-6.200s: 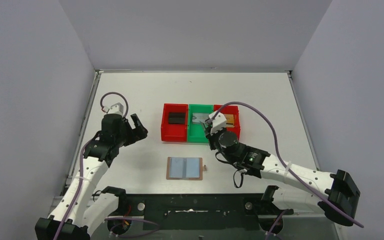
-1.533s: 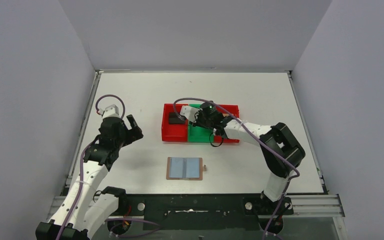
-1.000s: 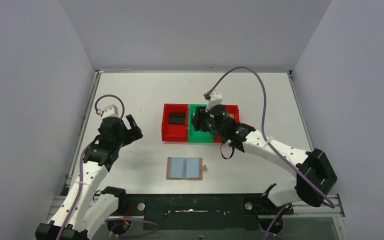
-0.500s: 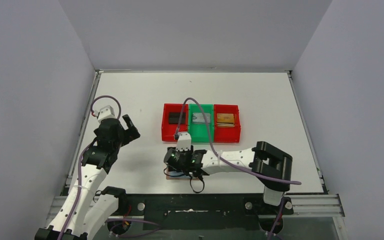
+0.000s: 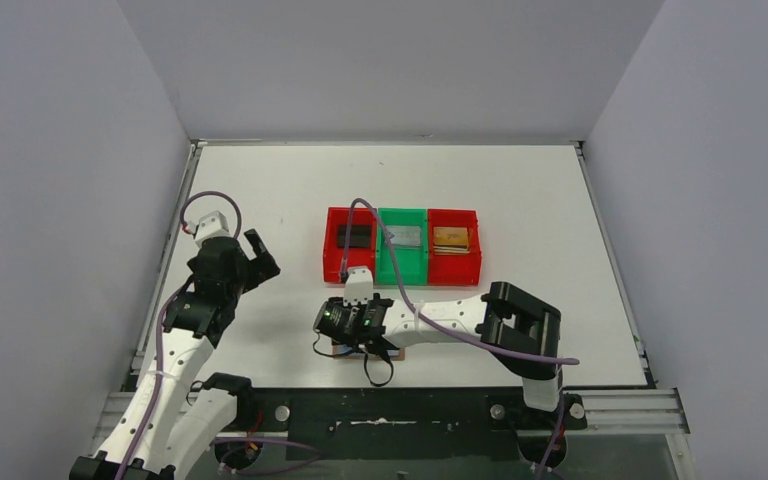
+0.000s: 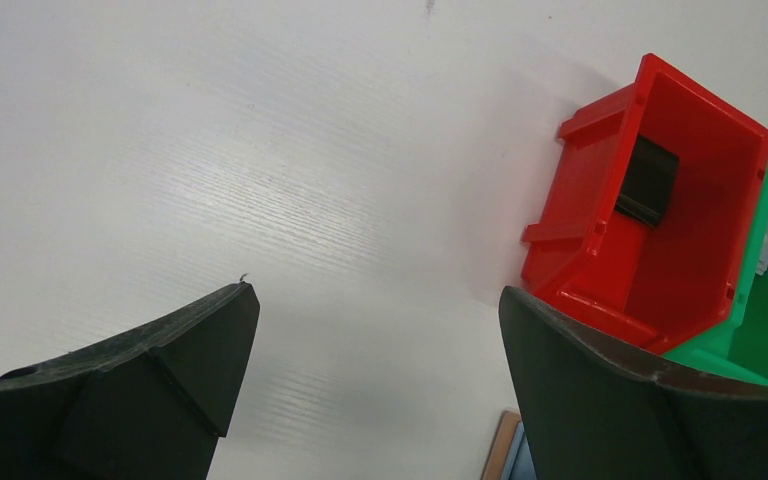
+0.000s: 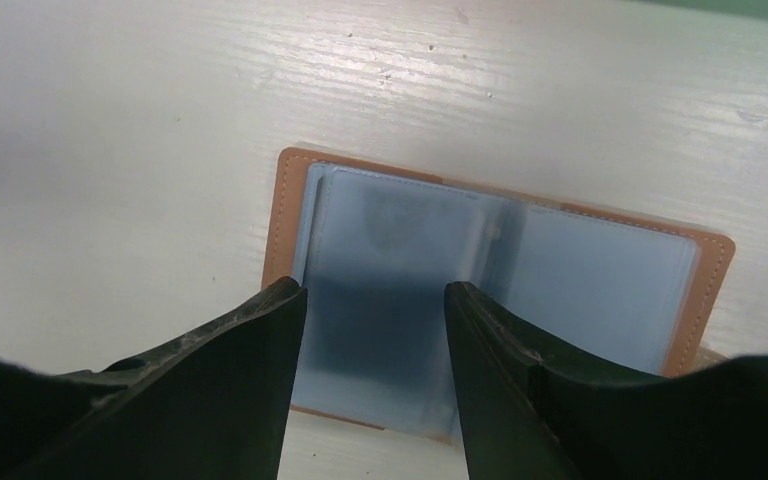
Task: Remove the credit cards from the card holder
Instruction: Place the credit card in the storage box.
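The card holder (image 7: 600, 275) lies open and flat on the table, with a tan rim and a grey-blue lining. My right gripper (image 7: 375, 292) hovers open just above its left page, nothing between the fingers. From above, my right gripper (image 5: 346, 338) hides most of the card holder (image 5: 398, 349). A black credit card (image 5: 354, 236) lies in the left red bin, a silver one (image 5: 406, 237) in the green bin, a gold one (image 5: 452, 238) in the right red bin. Far to the left, my left gripper (image 5: 257, 262) is wide open and empty. Below it, the left wrist view shows bare table.
Three bins stand in a row behind the holder: red (image 5: 336, 262), green (image 5: 402, 270), red (image 5: 457, 270). The right arm (image 5: 520, 320) reaches across the near table from its base. White walls close in the table's left, far and right sides.
The right arm swung from the bins down to the card holder and has since shifted slightly left over it. The left arm has barely moved.
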